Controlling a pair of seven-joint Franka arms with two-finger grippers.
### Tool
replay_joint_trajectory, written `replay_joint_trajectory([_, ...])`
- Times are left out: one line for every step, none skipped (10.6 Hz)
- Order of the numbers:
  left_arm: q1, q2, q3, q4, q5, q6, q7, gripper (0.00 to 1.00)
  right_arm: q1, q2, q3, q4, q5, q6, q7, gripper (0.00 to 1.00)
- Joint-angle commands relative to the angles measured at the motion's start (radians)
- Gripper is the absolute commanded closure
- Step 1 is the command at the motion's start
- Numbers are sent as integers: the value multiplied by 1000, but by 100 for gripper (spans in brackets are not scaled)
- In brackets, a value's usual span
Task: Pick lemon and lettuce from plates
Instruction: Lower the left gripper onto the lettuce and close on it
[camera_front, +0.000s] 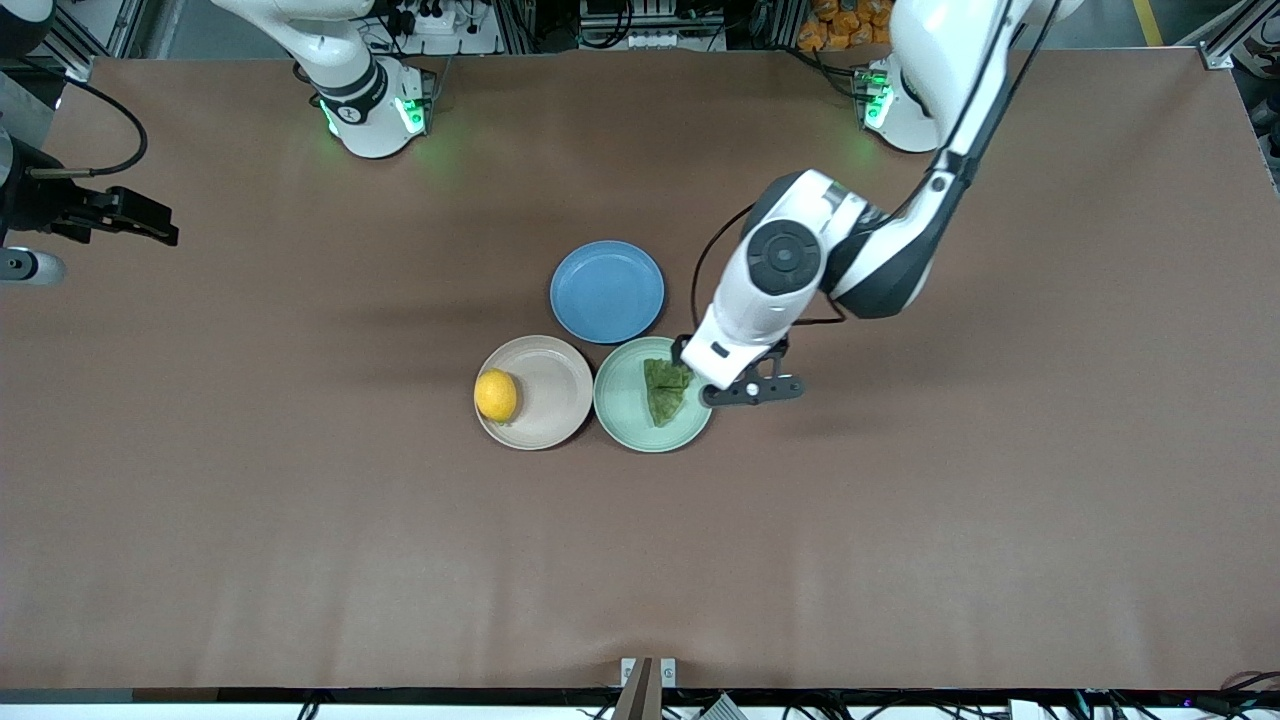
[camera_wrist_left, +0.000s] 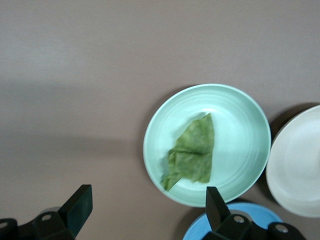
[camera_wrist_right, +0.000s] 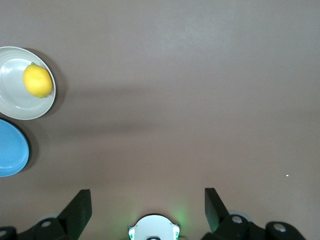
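A wide brown table (camera_front: 300, 500) fills the scene, and both white arms rise from its edge farthest from the front camera. The left arm (camera_front: 880, 250) bends down over the middle of the table, while the right arm (camera_front: 340, 60) waits drawn back toward its own end, its dark gripper at the edge of the front view. Three round plates sit close together in the middle: a blue plate (camera_front: 607, 291) farthest from the front camera, and nearer to that camera a beige-pink plate (camera_front: 545, 395) and a mint green plate (camera_front: 625, 410) side by side, almost touching, the green one toward the left arm's end. The left gripper (camera_front: 735, 385) hangs over the rim of the green plate on the left arm's side, its two fingers (camera_wrist_left: 77, 205) spread wide apart with nothing between them. The right gripper (camera_front: 130, 215) hangs over bare table at the right arm's end, well apart from the plates, its fingers (camera_wrist_right: 80, 207) likewise wide open and holding nothing. The lettuce (camera_front: 665, 388), a dark green wrinkled triangle, lies flat in the green plate, partly under the left wrist. The lemon (camera_front: 496, 395) rests in the beige-pink plate against the rim toward the right arm's end.
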Motion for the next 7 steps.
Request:
replay_joint_trajectory([-57, 89, 14, 59, 85, 74, -127, 0, -5, -14, -1, -14, 13, 9, -9, 0])
replay_joint_trajectory([-71, 106, 14, 59, 96, 108, -157, 0, -3, -14, -1, -15, 13, 9, -9, 0])
replay_joint_trajectory([-77, 121, 14, 59, 105, 143, -178, 0, -3, -14, -1, -15, 13, 9, -7, 0])
replay_joint_trajectory([-91, 137, 17, 59, 113, 168, -195, 0, -2, -14, -1, -15, 13, 9, -9, 0])
replay_joint_trajectory([-100, 147, 17, 59, 128, 183, -207, 0, -2, -14, -1, -15, 14, 9, -9, 0])
replay_joint_trajectory([-102, 160, 17, 57, 137, 185, -212, 0, -2, -13, -1, -15, 14, 9, -9, 0])
replay_joint_trajectory([-103, 169, 17, 54, 151, 185, -212, 0, 0, -11, -1, -15, 14, 9, -9, 0])
